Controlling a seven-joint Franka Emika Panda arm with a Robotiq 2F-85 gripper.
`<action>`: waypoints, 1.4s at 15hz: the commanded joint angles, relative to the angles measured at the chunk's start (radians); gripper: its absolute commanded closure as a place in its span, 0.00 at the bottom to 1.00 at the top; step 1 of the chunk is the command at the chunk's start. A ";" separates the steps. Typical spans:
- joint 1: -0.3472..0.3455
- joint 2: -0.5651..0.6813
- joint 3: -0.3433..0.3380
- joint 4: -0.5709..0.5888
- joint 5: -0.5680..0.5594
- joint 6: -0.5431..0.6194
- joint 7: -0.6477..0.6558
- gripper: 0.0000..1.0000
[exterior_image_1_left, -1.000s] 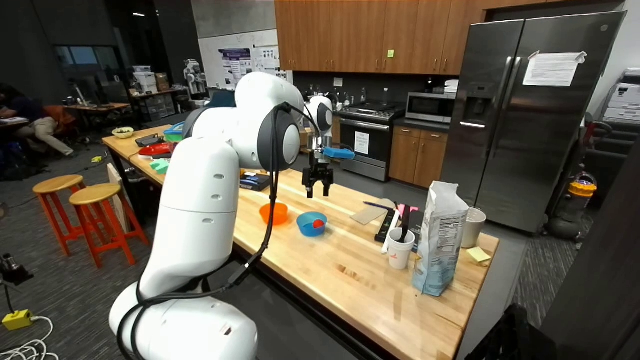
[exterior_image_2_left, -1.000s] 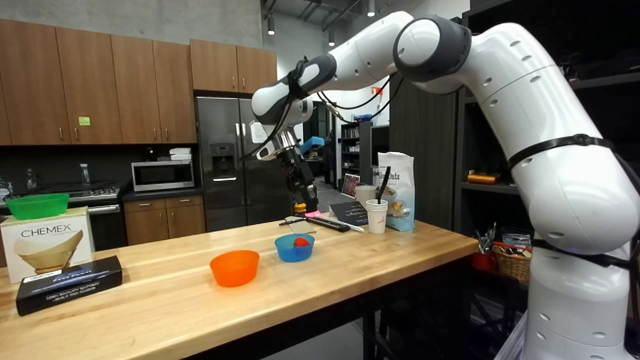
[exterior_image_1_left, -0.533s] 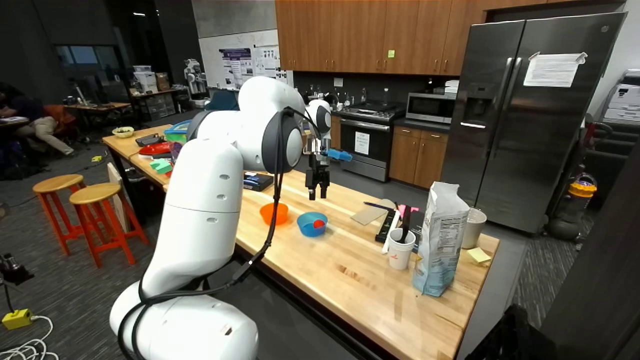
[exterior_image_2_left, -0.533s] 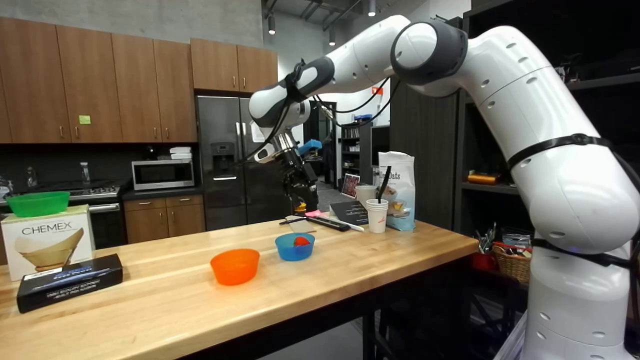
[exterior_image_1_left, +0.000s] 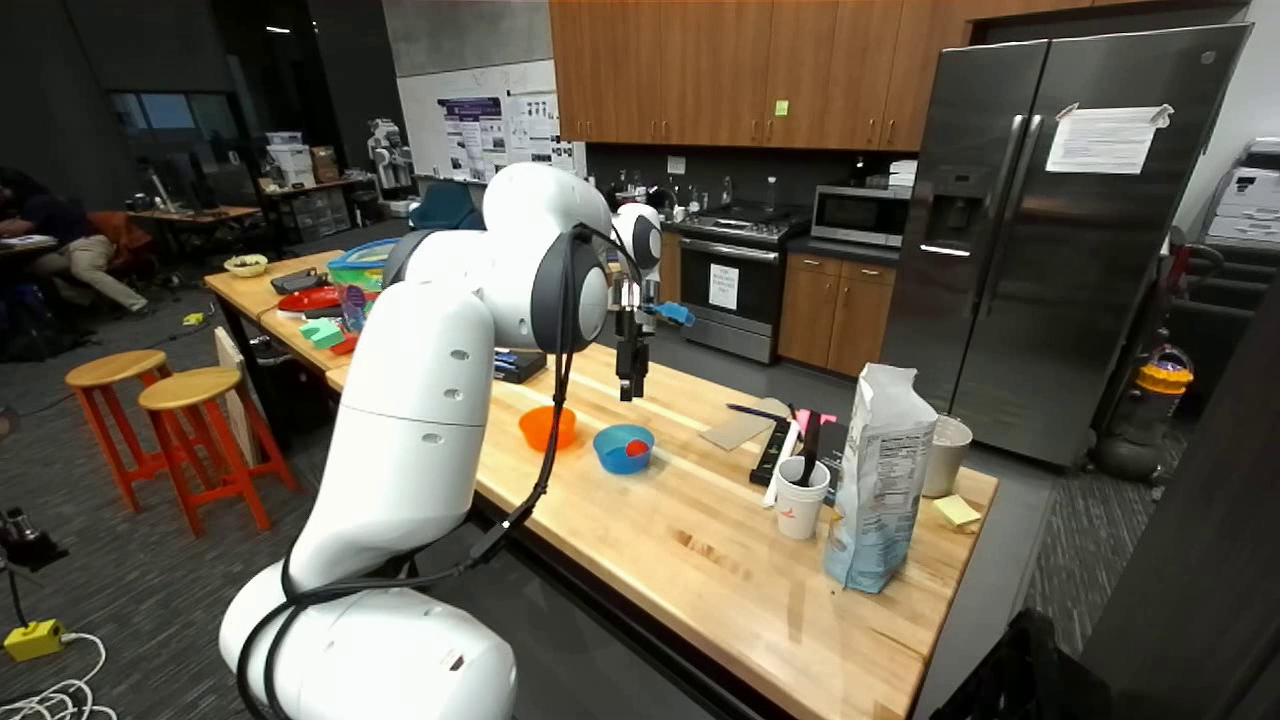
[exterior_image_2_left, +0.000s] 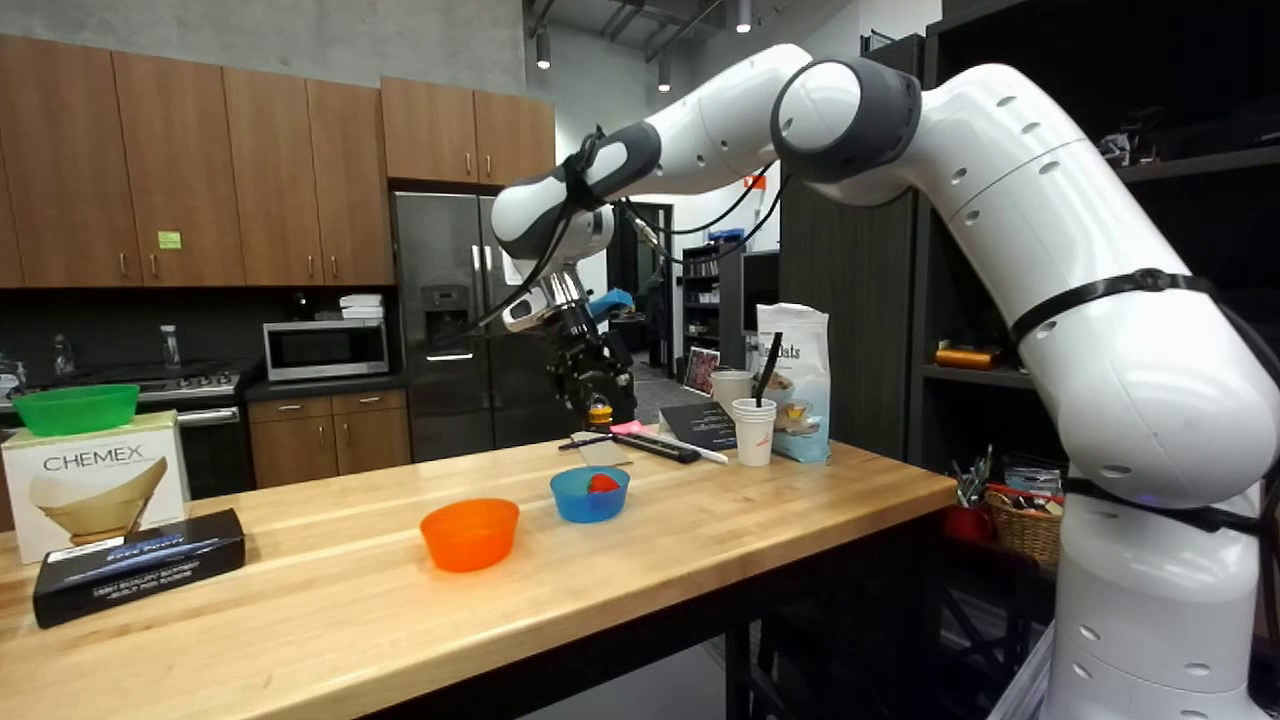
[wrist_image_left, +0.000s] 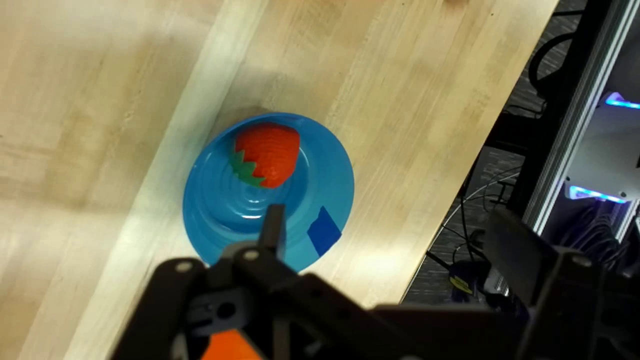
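Note:
My gripper (exterior_image_1_left: 632, 390) hangs in the air above the table, pointing down, in both exterior views (exterior_image_2_left: 606, 405). In the wrist view its two fingers (wrist_image_left: 395, 240) stand wide apart with nothing between them. The nearest thing is a blue bowl (wrist_image_left: 325, 165) with a dark blue tape patch; it also shows in both exterior views (exterior_image_1_left: 608, 458) (exterior_image_2_left: 586, 508). A red toy strawberry (wrist_image_left: 275, 150) with green leaves lies in the bowl, against its wall. An orange bowl (exterior_image_2_left: 470, 537) stands beside the blue bowl; in the wrist view only a corner of it (wrist_image_left: 230, 346) shows behind the gripper.
A white cup stack (exterior_image_1_left: 801, 505), a tall oats bag (exterior_image_1_left: 880, 490), a black tray (exterior_image_1_left: 772, 455) and a beige sheet (exterior_image_1_left: 738, 432) lie toward one table end. A Chemex box (exterior_image_2_left: 90, 490) bearing a green bowl (exterior_image_2_left: 78, 410) and a black box (exterior_image_2_left: 140, 565) stand toward the opposite end.
My gripper has turned about its vertical axis and sunk slightly. The arm's elbow has lowered. The bowls and strawberry have not moved.

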 joint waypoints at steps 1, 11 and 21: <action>-0.007 0.017 0.005 0.052 -0.004 -0.013 -0.092 0.00; 0.057 -0.012 -0.001 -0.041 -0.063 0.114 0.005 0.00; 0.093 0.007 0.011 -0.052 -0.079 0.141 0.051 0.00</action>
